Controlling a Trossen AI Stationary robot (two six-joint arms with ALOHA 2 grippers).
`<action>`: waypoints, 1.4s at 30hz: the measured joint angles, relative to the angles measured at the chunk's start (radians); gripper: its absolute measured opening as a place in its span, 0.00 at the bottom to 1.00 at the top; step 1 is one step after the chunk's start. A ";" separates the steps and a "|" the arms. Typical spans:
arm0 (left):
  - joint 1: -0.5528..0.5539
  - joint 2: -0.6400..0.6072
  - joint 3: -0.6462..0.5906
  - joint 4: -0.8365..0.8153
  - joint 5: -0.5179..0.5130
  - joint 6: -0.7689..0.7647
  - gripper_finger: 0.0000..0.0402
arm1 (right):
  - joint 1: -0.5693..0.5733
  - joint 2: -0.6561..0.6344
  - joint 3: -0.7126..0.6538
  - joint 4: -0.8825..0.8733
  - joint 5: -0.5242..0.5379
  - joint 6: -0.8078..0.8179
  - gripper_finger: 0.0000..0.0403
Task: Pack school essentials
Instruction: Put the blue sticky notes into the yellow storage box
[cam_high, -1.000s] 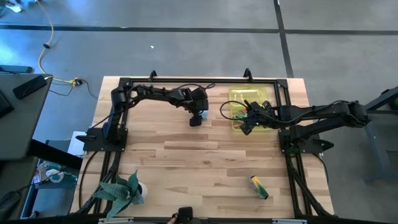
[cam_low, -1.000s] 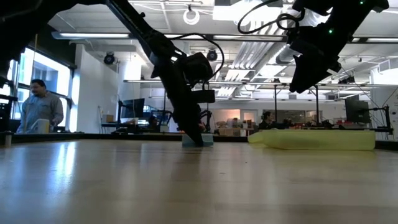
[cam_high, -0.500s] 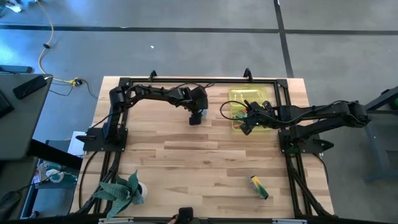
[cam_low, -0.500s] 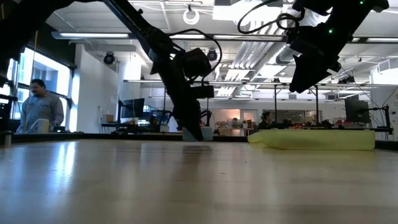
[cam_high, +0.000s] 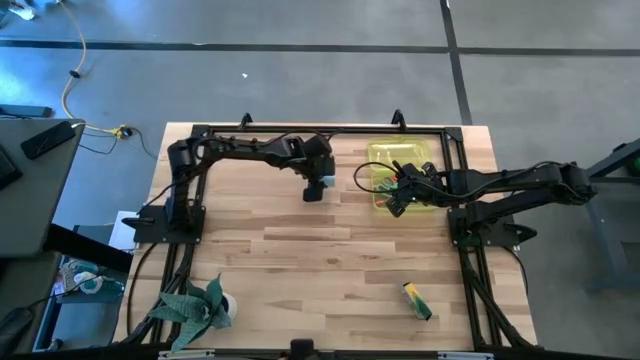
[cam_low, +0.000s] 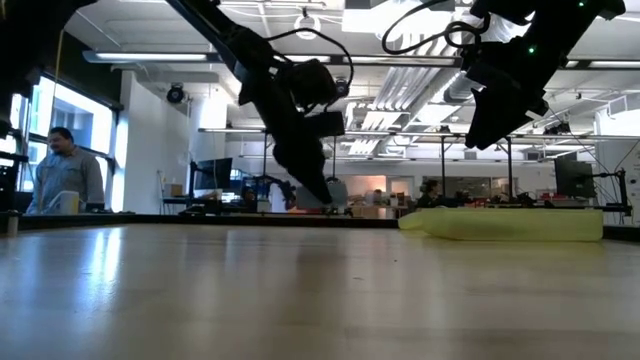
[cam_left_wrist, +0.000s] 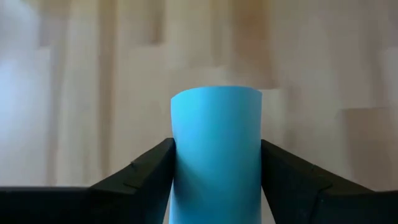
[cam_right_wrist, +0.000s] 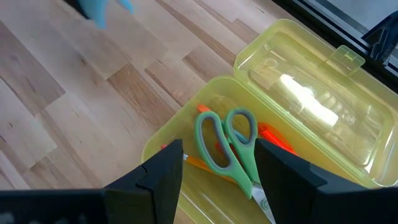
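Your left gripper (cam_left_wrist: 216, 186) is squeezing its fingers on the light-blue note pad (cam_left_wrist: 216, 149) and lifting it off the tabletop (cam_high: 300, 260), beside the yellow case (cam_high: 405, 175). Your right gripper (cam_right_wrist: 217, 168) is waiting over that case, fingers apart, so packing comes next.

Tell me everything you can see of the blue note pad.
The note pad is plain light blue, smooth, matte and unmarked, paper or card by its look. The left gripper holds it, one dark finger pressed on each side. Its far edge looks curved between them. In the low view it hangs clear of the table; from above it sits at the table's far middle, apart from the yellow case.
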 joint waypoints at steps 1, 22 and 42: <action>0.000 -0.009 0.000 -0.006 0.022 0.000 0.51 | 0.000 0.000 0.000 0.000 0.000 0.000 0.47; 0.046 -0.101 0.001 -0.136 0.194 0.000 0.51 | -0.016 0.000 0.001 0.218 0.081 -0.071 0.47; 0.088 -0.108 0.001 -0.154 0.219 0.000 0.51 | -0.475 -0.051 0.001 -0.071 -0.094 0.174 0.47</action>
